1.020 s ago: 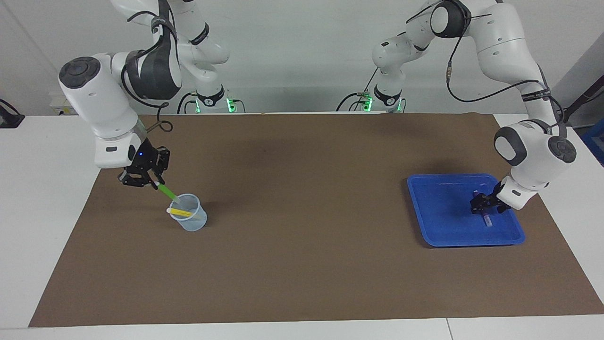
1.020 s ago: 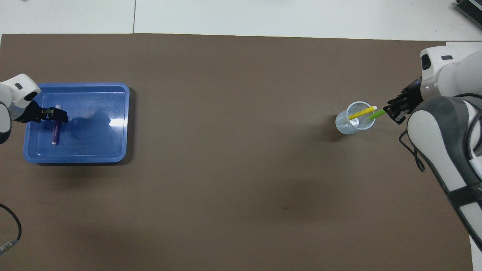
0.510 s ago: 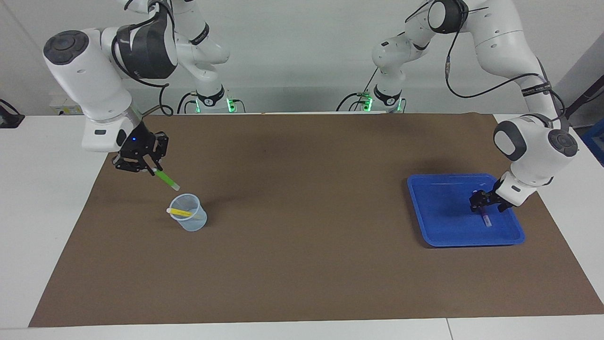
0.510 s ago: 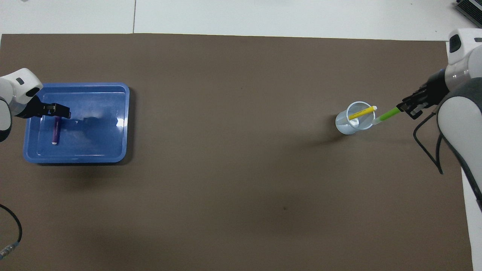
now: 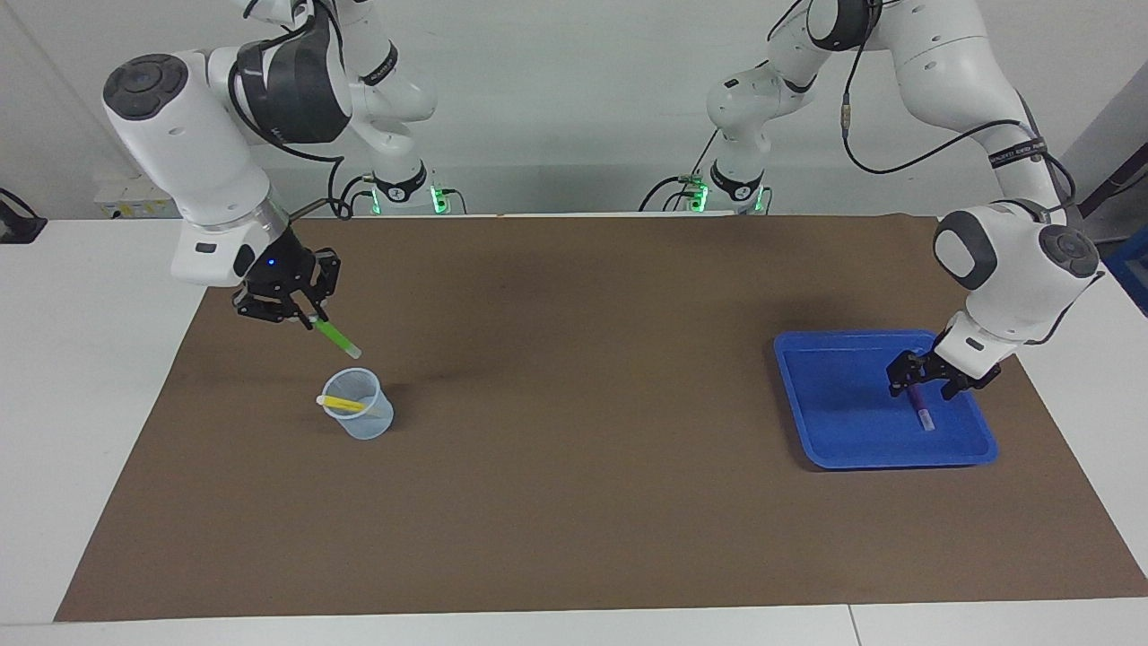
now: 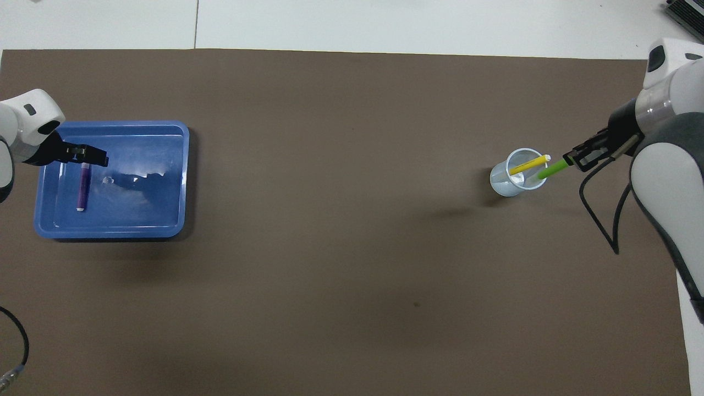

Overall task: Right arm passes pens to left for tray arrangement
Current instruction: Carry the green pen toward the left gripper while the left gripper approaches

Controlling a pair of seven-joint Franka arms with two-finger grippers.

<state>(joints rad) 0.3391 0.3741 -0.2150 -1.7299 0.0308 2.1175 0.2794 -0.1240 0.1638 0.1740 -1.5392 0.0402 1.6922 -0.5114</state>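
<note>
In the overhead view both arms run off the picture's side edges, so only the left gripper and right gripper ends show. The green pen's upper end is hidden between the right gripper's fingers. The purple pen's top is covered by the left gripper in the facing view. The yellow pen's lower end blurs inside the cup.

My right gripper hangs in the air with its wrist pointing almost straight down, fingers clamped on the green pen. My left gripper sits low, angled down from a bent wrist, fingers spread apart and holding nothing.
</note>
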